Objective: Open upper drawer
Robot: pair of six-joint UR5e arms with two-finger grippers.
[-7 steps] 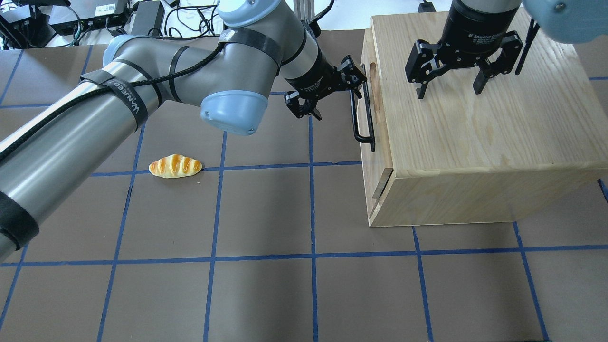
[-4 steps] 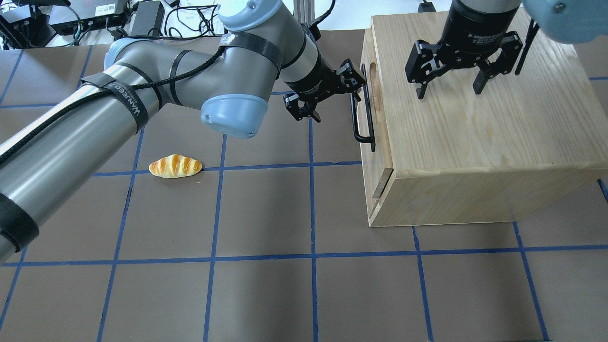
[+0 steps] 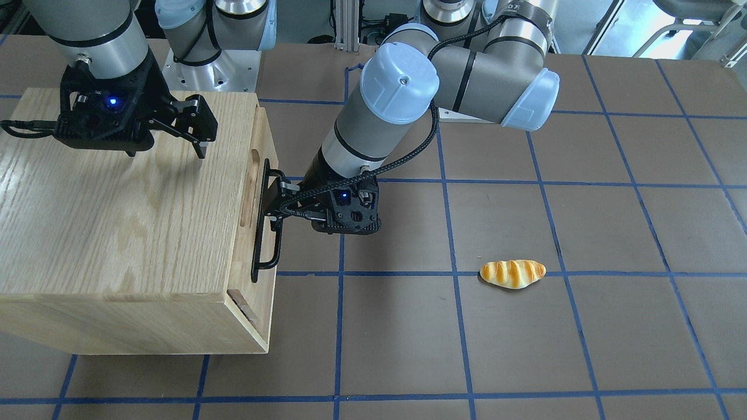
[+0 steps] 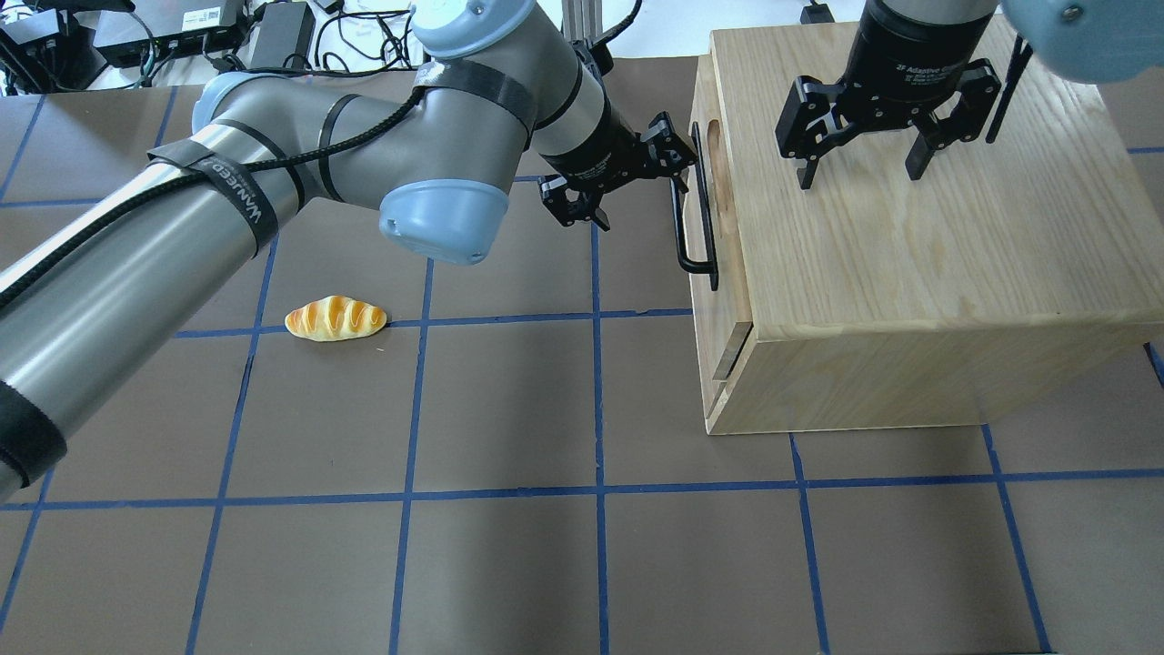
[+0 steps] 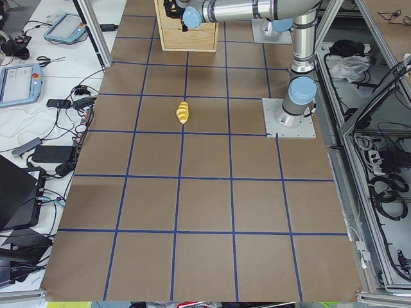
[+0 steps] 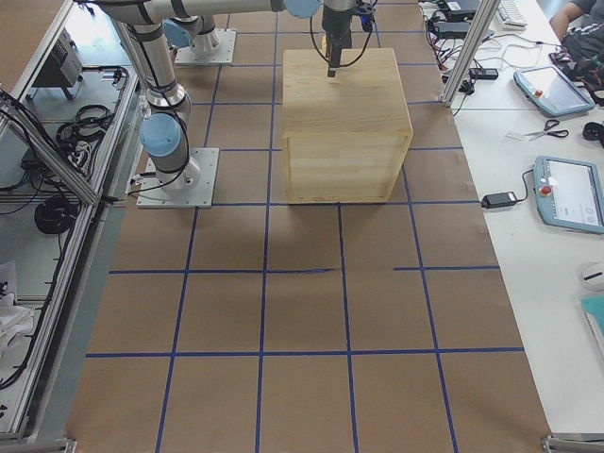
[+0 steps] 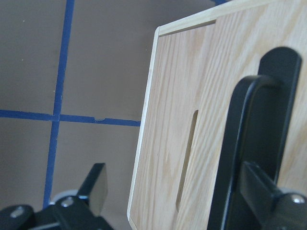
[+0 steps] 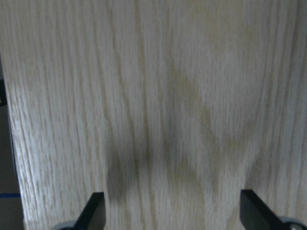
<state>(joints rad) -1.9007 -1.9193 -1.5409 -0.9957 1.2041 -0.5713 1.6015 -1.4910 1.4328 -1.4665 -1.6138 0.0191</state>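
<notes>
Since approx. 1 s ago my left gripper (image 4: 647, 186) has hardly moved: in the overhead view it is still right at the handle (image 4: 684, 218). My left elbow (image 4: 443, 218) has hardly moved either.
</notes>
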